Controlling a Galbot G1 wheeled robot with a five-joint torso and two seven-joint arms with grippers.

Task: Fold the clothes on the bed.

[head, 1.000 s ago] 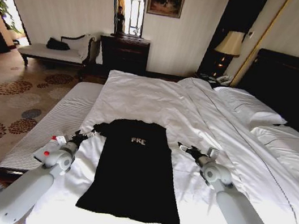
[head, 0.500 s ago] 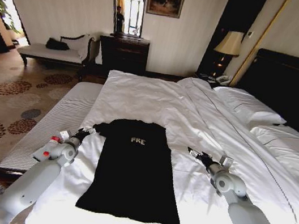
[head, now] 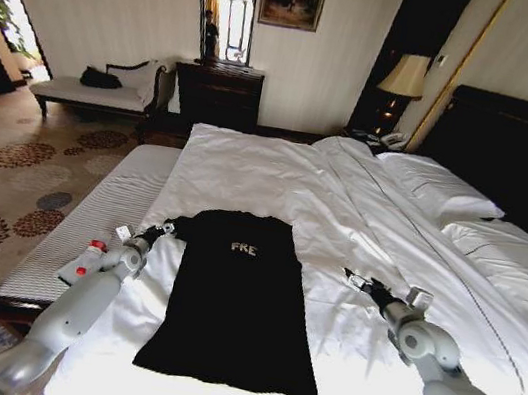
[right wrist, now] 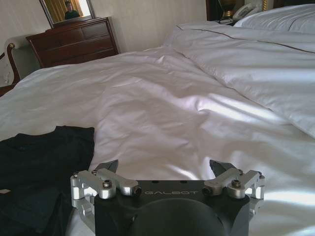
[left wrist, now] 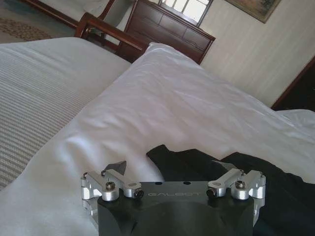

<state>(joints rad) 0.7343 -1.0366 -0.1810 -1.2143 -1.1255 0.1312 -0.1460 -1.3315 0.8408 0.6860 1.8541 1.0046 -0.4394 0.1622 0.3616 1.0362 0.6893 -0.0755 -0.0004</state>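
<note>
A: Quick status, what's changed?

B: R gripper (head: 357,277) has pulled out to the right, away from the shirt (head: 239,300). A sec ago it was just off the shirt's right shoulder; now it's well apart from it, over bare duvet (head: 278,175). L gripper (head: 159,231) crept fwd a bit and sits right at the left sleeve (head: 176,225).

A: Jaws?

B: Both spread, nothing pinched. Wrist views confirm: L fingertips (left wrist: 118,166) either side of the sleeve edge, R ones (right wrist: 109,166) over white cover w/ the shirt off to one side.

A: Shirt itself?

B: Flat on the bed (head: 519,129), near the foot end, collar toward the dresser (head: 218,94), white lettering face up. It's a narrow rectangle w/ no right sleeve sticking out; left sleeve pokes out a little.

A: So what does it mean?

B: My guess: right side's tucked in and let go, so R arm's backing off. L looks lined up for the left sleeve. Prob about mid-task; lengthwise folds not done yet.
</note>
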